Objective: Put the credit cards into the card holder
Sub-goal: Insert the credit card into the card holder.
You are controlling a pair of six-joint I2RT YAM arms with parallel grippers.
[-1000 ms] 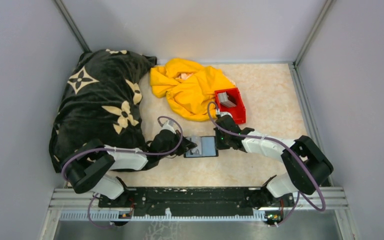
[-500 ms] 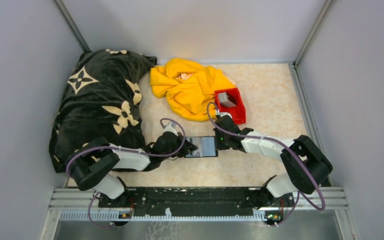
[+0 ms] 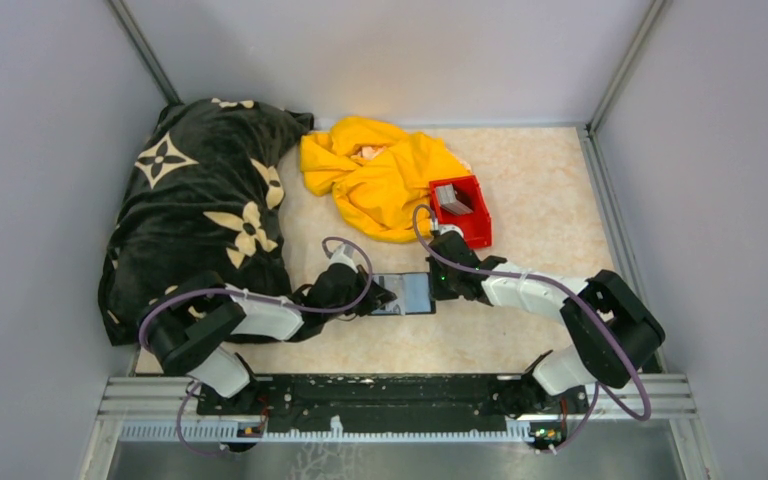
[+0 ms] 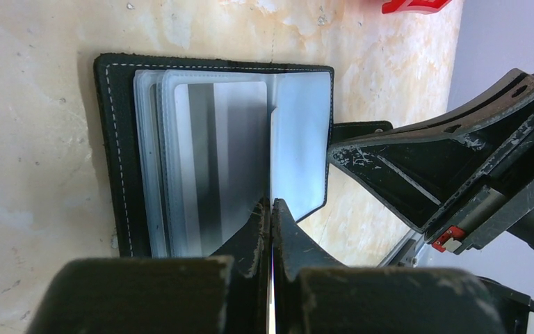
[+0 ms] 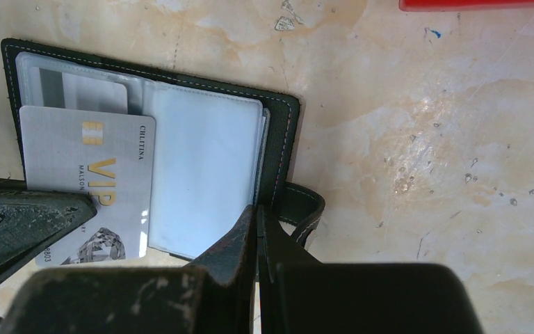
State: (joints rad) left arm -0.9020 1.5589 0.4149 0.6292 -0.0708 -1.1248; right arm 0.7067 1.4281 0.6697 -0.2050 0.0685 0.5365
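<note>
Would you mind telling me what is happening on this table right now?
The open card holder lies mid-table. The right tool, shut, rests on its edge by the snap tab; the left tool, shut, sits at a silver card lying across the clear sleeves, not yet fully in. More cards wait in the red bin.

The card holder (image 3: 407, 293) lies open on the marbled surface (image 3: 540, 190), with the left end effector (image 3: 384, 298) and right end effector (image 3: 436, 287) at its opposite ends. Farther back, a red bin (image 3: 475, 225) holds grey credit cards (image 3: 452, 201), just beside a crumpled yellow cloth (image 3: 375, 175). A black flower-patterned blanket (image 3: 200, 200) lies left.
</note>
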